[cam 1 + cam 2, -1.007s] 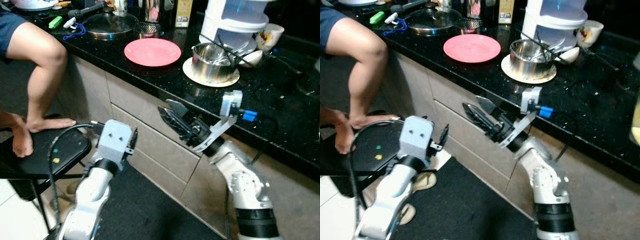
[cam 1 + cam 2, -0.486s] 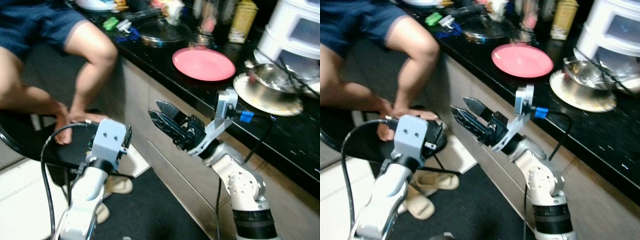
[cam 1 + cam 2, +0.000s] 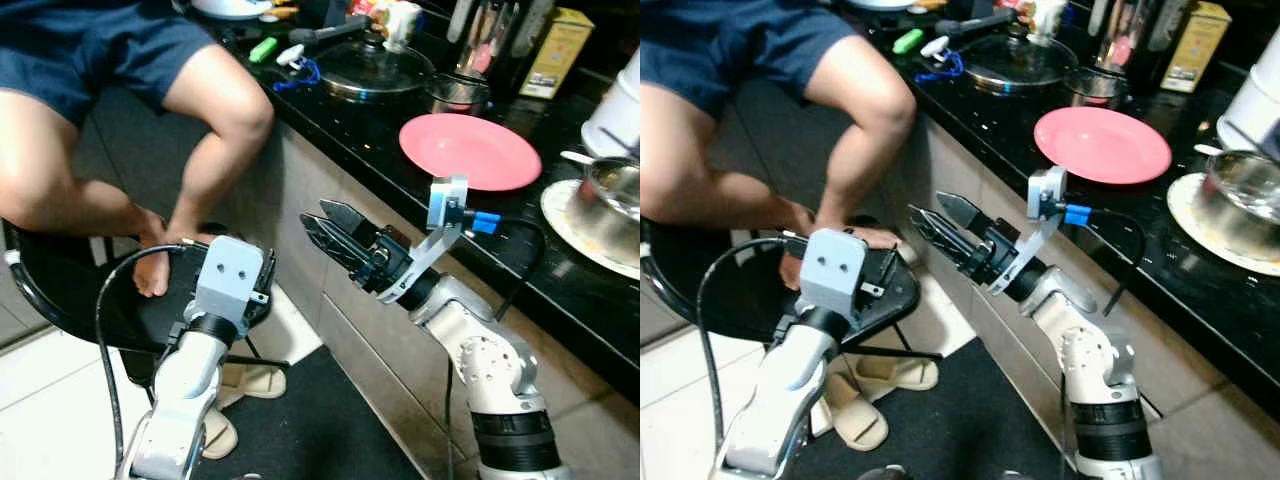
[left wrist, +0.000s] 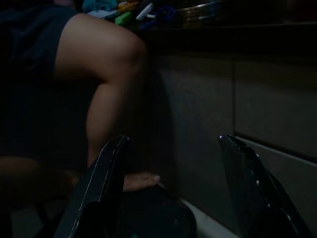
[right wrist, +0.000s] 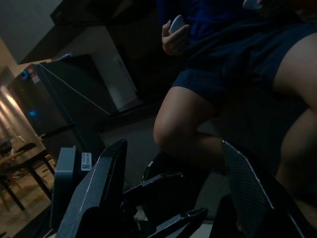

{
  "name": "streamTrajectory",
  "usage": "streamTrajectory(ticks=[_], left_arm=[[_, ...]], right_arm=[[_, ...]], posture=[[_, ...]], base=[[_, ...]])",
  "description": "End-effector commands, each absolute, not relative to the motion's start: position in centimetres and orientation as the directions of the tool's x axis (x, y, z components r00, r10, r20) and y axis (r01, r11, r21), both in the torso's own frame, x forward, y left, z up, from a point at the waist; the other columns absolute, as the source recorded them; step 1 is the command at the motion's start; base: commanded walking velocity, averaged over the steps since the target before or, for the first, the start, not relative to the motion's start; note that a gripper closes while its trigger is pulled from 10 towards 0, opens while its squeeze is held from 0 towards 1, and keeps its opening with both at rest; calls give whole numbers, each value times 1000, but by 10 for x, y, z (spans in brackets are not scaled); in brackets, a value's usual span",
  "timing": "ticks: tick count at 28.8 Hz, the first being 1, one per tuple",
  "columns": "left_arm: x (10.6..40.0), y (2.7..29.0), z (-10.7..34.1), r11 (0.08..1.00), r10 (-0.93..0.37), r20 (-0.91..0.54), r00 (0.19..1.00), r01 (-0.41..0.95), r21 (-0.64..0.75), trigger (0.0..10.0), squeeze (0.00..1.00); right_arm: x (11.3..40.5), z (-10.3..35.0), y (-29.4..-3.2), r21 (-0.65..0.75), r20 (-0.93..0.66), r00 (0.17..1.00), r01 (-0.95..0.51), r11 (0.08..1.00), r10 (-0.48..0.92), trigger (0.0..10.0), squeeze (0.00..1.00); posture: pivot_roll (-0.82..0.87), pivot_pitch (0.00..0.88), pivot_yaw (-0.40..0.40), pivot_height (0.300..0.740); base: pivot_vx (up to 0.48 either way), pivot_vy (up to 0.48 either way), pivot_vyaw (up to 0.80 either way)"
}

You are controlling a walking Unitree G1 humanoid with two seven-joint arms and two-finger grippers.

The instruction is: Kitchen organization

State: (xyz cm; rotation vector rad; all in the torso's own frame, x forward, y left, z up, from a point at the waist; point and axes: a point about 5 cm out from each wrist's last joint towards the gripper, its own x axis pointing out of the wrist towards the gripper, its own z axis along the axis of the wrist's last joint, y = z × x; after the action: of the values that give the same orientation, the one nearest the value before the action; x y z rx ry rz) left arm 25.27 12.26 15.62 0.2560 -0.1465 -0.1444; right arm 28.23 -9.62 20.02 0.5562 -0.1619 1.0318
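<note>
We hold our right gripper [image 3: 322, 222] spread and empty short of the pink plate [image 3: 470, 150], the left gripper [image 4: 171, 188] apparently spread too, idle.

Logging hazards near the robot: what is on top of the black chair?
A person's bare feet rest on the black chair, legs bent. Under it, pale slippers lie on the floor; the left arm hides part of the seat.

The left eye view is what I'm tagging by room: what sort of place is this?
Most likely a home kitchen: a black counter with drawers beneath, carrying a lidded pan, a pink plate and a steel pot.
</note>
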Motion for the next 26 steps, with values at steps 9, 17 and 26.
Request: streamTrajectory(ticks=[9, 17, 26], left_arm=[[252, 119, 154, 960, -169, 115, 979, 138, 243, 10000, 0], [253, 119, 154, 961, -162, 117, 980, 130, 244, 10000, 0], [254, 121, 158, 963, -154, 129, 980, 119, 244, 10000, 0]], right_arm=[[287, 196, -100, 397, 329, 553, -816, 420, 765, 10000, 0], [288, 197, -101, 395, 335, 548, -821, 413, 767, 10000, 0], [285, 198, -100, 389, 339, 523, -835, 389, 782, 10000, 0]], posture=[[36, 56, -64, 740], [34, 54, -66, 740], [36, 53, -66, 740]], base=[[233, 0, -444], [0, 0, -800], [0, 0, -533]])
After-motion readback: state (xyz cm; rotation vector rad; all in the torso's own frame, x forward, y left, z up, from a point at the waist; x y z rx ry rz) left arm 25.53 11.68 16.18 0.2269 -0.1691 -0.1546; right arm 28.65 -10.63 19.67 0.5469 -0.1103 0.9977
